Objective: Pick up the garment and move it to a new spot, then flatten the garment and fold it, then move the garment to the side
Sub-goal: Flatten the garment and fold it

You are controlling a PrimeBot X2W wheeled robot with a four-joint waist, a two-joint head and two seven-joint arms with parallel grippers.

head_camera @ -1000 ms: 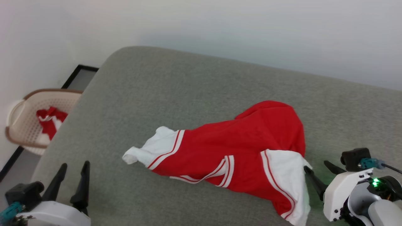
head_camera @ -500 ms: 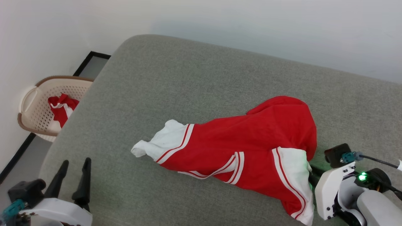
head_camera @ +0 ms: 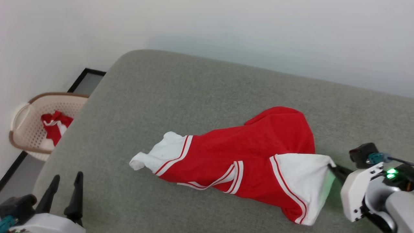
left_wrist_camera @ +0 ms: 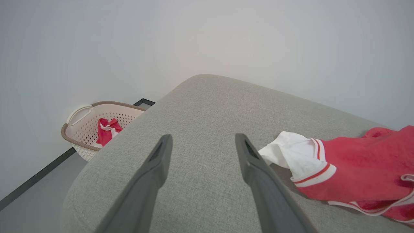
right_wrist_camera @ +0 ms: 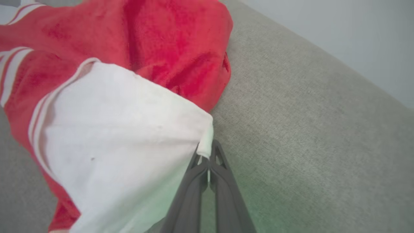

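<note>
The garment (head_camera: 245, 149), a red shirt with white sleeve ends, lies crumpled across the grey cushion (head_camera: 181, 97). My right gripper (head_camera: 333, 168) is shut on the corner of its white right sleeve end (right_wrist_camera: 129, 129), which is pulled taut and lifted a little; in the right wrist view the gripper (right_wrist_camera: 207, 155) pinches the white edge between closed fingers. My left gripper (head_camera: 66, 189) stands open at the lower left, apart from the garment. In the left wrist view its fingers (left_wrist_camera: 161, 161) frame bare cushion, with the other white sleeve (left_wrist_camera: 294, 155) just to their right.
A beige laundry basket (head_camera: 29, 113) with red-and-white cloth (head_camera: 55, 124) in it stands on the floor left of the cushion (left_wrist_camera: 200, 106), by the white wall. The cushion's rounded left edge drops off near my left gripper.
My right gripper has closed on the white sleeve corner and drawn it out to the right, spreading the sleeve end. The head camera has shifted. The left gripper stays open.
</note>
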